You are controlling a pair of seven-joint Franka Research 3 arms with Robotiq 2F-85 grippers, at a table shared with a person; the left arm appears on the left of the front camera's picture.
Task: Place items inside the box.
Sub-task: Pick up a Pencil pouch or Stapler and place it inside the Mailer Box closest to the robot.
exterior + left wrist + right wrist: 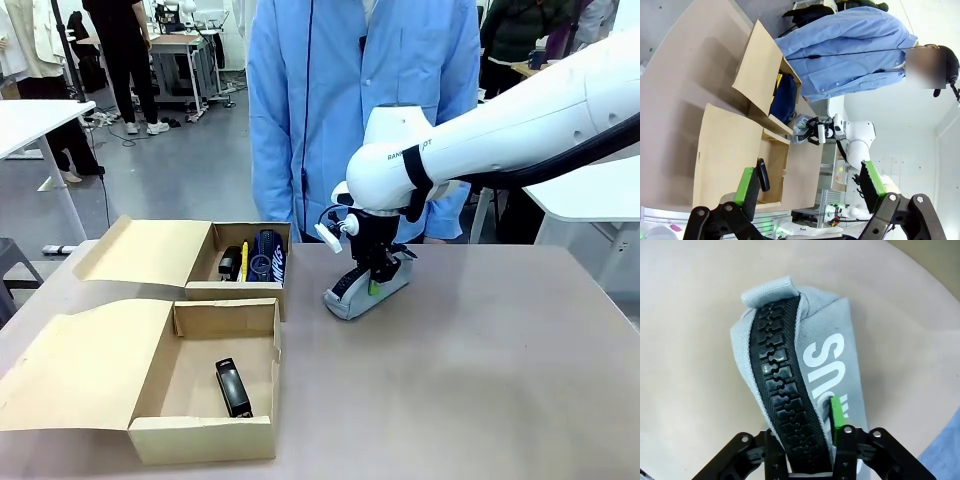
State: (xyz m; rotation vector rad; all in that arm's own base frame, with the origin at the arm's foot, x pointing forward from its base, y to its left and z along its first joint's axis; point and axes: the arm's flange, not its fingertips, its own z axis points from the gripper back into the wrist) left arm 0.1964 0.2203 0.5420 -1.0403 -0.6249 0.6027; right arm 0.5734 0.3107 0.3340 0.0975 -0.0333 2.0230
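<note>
Right gripper [376,284] pinches the grey zippered fabric pencil pouch [352,298] (its wrist cam catches white lettering [827,357] up close); left gripper [807,171] gapes wide

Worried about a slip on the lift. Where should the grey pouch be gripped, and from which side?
Pinch the grey pouch across its narrow width, from straight above, straddling the black zipper. It stands upright on the table with the zipper up, so both long sides are free. The right gripper holds it that way.
</note>
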